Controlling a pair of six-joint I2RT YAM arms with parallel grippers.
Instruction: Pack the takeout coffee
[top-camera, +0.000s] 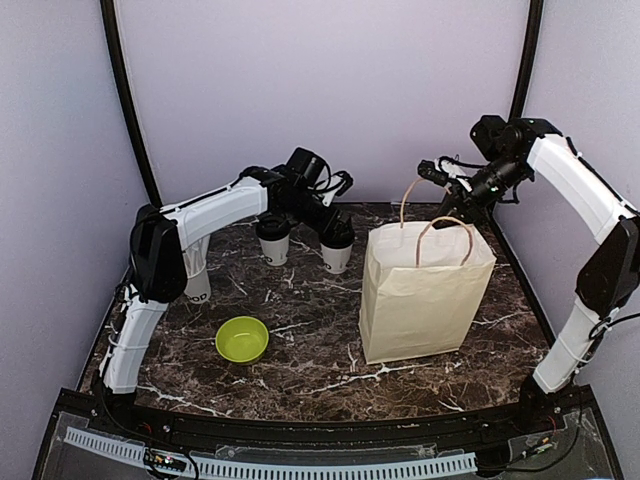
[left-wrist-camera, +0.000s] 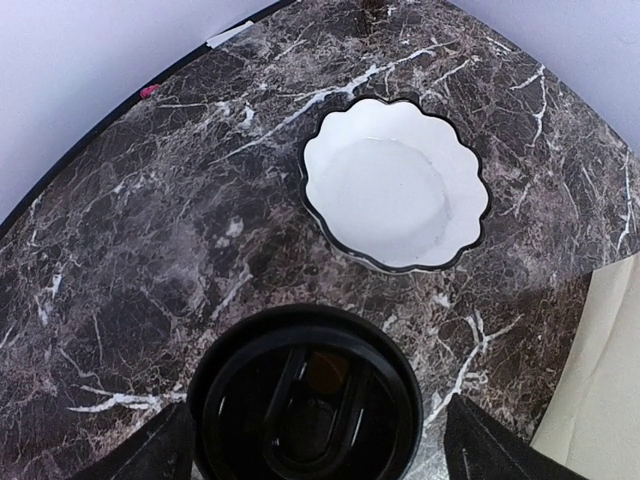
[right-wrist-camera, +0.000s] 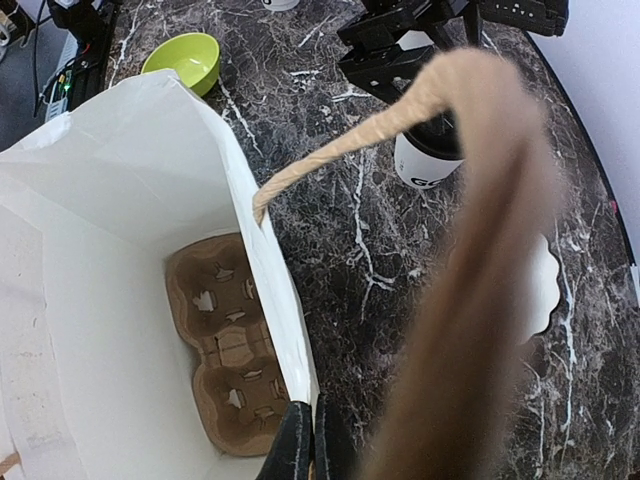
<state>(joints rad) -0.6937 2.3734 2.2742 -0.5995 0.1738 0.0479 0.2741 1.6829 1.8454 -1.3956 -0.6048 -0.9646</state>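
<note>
Two takeout coffee cups stand at the back of the table, white with black lids: one (top-camera: 273, 243) to the left, one (top-camera: 337, 257) under my left gripper (top-camera: 335, 232). In the left wrist view that cup's black lid (left-wrist-camera: 305, 395) fills the bottom, and my left gripper (left-wrist-camera: 315, 450) is open, with a finger (left-wrist-camera: 495, 450) on each side and a gap to the lid. My right gripper (top-camera: 445, 205) is shut on the back rim of the open paper bag (top-camera: 425, 290). From the right wrist, its fingers (right-wrist-camera: 300, 445) pinch the bag's white wall (right-wrist-camera: 270, 290). A brown cardboard cup carrier (right-wrist-camera: 235, 350) lies inside.
A lime-green bowl (top-camera: 242, 338) sits front left. A white scalloped dish (left-wrist-camera: 395, 185) lies just beyond the cup under my left gripper. Another white cup (top-camera: 197, 283) is partly hidden behind my left arm. The bag's rope handle (right-wrist-camera: 450, 90) crosses the right wrist view.
</note>
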